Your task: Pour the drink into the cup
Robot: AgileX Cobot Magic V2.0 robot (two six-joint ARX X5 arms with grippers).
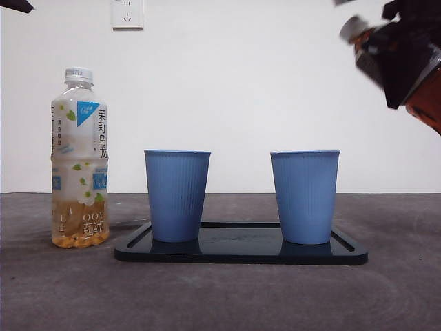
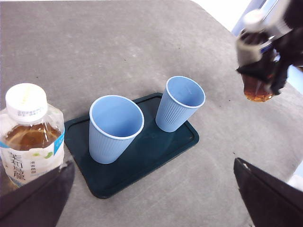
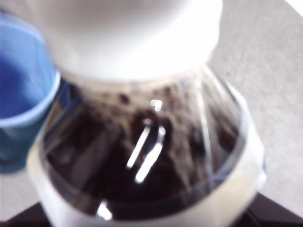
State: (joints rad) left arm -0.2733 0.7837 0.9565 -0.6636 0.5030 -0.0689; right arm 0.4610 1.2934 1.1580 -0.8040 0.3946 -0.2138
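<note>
Two empty blue ribbed cups stand on a black tray (image 1: 241, 258): the left cup (image 1: 177, 196) and the right cup (image 1: 304, 198). My right gripper (image 1: 406, 58) is shut on a bottle of dark brown drink (image 1: 428, 105). It holds the bottle tilted, high above and to the right of the right cup, with its white cap (image 1: 353, 27) on and pointing toward the cups. The right wrist view shows this bottle (image 3: 142, 142) up close and blurred, with a cup rim (image 3: 23, 94) beside it. My left gripper (image 2: 151, 208) is open and empty, back from the tray (image 2: 142, 161).
A capped tea bottle with a white label (image 1: 80, 158) stands on the grey table left of the tray, and shows near my left jaw in the left wrist view (image 2: 29, 132). A wall socket (image 1: 127, 12) is on the white wall behind.
</note>
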